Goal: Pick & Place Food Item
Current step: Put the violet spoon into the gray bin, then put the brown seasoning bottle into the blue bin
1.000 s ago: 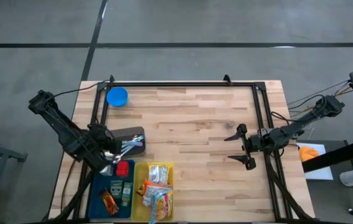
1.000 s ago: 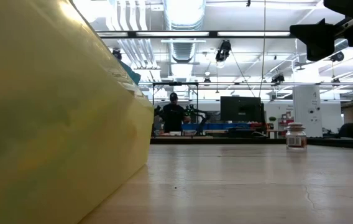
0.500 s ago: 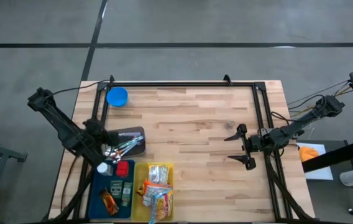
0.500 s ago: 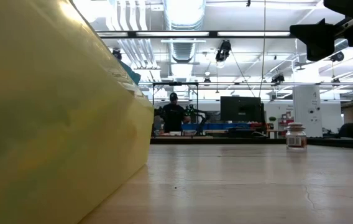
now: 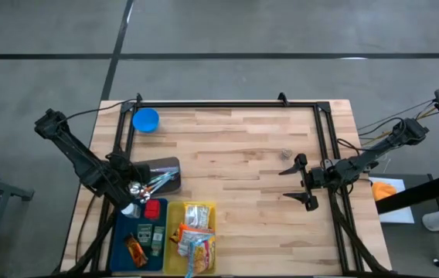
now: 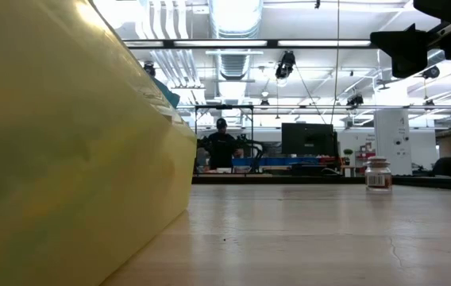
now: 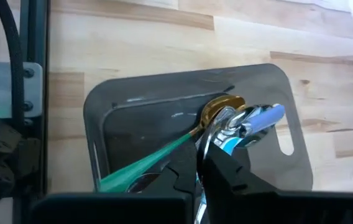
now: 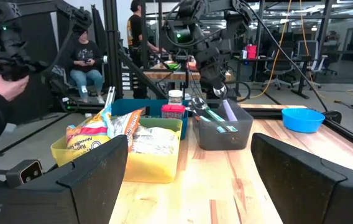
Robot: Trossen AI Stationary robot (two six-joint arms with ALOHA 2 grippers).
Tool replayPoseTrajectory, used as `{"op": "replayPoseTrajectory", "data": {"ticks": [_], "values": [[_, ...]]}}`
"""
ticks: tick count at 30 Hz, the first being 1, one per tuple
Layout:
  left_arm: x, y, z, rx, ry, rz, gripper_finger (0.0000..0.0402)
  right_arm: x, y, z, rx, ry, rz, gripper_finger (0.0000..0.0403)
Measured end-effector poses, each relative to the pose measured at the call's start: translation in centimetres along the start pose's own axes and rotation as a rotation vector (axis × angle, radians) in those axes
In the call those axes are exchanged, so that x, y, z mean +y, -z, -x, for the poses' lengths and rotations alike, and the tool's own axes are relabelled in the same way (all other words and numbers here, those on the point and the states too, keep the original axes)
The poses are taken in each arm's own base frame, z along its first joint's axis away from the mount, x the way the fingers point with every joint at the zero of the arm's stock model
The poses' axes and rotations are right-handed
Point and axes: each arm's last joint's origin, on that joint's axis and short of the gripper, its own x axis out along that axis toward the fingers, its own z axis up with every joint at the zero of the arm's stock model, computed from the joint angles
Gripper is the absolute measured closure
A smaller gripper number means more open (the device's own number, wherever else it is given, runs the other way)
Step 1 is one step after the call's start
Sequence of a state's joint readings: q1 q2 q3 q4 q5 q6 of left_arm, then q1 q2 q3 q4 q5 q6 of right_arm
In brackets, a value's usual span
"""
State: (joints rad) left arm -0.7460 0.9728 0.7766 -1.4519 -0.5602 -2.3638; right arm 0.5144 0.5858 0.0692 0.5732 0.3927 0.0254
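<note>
Food packets and jars lie in a blue bin (image 5: 138,235) and a yellow bin (image 5: 192,239) at the table's near left. Among them are a red-lidded tub (image 5: 153,208) and a white-lidded jar (image 5: 129,208). Just beyond the bins, a grey tray (image 7: 133,112) holds cutlery, with a green-handled spoon (image 7: 145,163) among it. My left gripper (image 7: 201,146) is shut and slants down over that cutlery (image 5: 158,180). My right gripper (image 5: 301,181) stands open and level near the table's right side, holding nothing. My left gripper has its shut fingertips (image 7: 217,163) right over the cutlery in the grey tray, coming from the table's left and slanting down. The fingers themselves hide the spot below them, so I cannot tell whether they touch a utensil.
A blue bowl (image 5: 145,120) sits at the far left corner. A small jar (image 5: 286,154) stands alone right of centre, also in the low view (image 6: 378,175). Bare wood lies between the tray and my right gripper. People show in the room beyond.
My left gripper has shifted only a little, sinking slightly over the grey tray and rolling about its own line. It has stayed shut. The white-lidded jar now shows clear of the arm.
</note>
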Motion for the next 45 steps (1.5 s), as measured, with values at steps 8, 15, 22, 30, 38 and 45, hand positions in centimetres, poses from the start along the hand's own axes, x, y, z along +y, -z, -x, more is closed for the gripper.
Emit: {"op": "replayPoseTrajectory", "data": {"ticks": [8, 15, 22, 30, 38, 45], "values": [[-0.04, 0.73, -0.8, -0.023, -0.026, -0.002, 0.0319, 0.0, 0.0, 0.0, 0.0, 0.0, 0.0, 0.0064], [-0.07, 0.77, -0.81, -0.02, -0.023, 0.003, 0.0235, 0.0, 0.0, 0.0, 0.0, 0.0, 0.0, 0.0064], [-0.08, 0.77, -0.8, -0.019, -0.022, 0.003, 0.0158, 0.0, 0.0, 0.0, 0.0, 0.0, 0.0, 0.0064], [-0.11, 0.79, -0.78, -0.016, -0.02, 0.006, 0.0114, 0.0, 0.0, 0.0, 0.0, 0.0, 0.0, 0.0064], [-0.11, 0.79, -0.78, -0.016, -0.02, 0.006, 0.0112, 0.0, 0.0, 0.0, 0.0, 0.0, 0.0, 0.0064], [-0.58, 0.71, -0.16, 0.006, 0.002, 0.011, 0.0112, 0.0, 0.01, 0.0, 0.001, 0.0, 0.0, 0.0064]]}}
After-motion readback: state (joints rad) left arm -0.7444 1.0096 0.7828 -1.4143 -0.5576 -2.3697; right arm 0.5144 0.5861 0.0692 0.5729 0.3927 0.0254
